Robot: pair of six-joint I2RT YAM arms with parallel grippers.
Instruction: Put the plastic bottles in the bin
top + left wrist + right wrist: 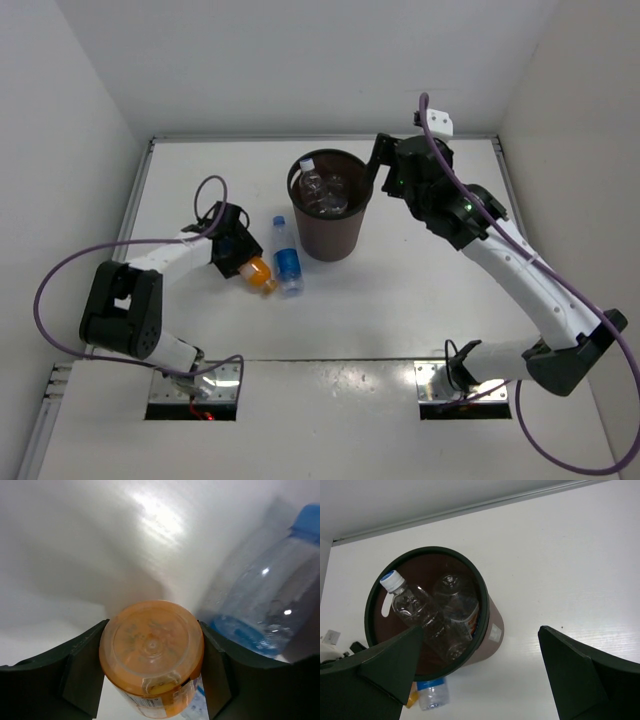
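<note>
The stubby orange bottle point(261, 274) is held tilted, base up, left of the bin. My left gripper point(238, 255) is shut on it; in the left wrist view its base point(151, 647) fills the gap between both fingers point(85, 670). The clear blue-labelled bottle point(287, 258) lies right beside it, touching or nearly touching, and also shows in the left wrist view point(265, 610). The dark brown bin point(345, 232) stands upright and holds a plain clear bottle point(417, 607) and a labelled clear one point(465, 615). My right gripper point(378, 165) is open and empty, above the bin's right side point(480, 665).
White walls close the table at the back and on both sides. A raised edge point(320, 138) runs along the back. The right arm point(510, 260) stretches over the right half of the table. The left arm's cable point(60, 270) loops at the left.
</note>
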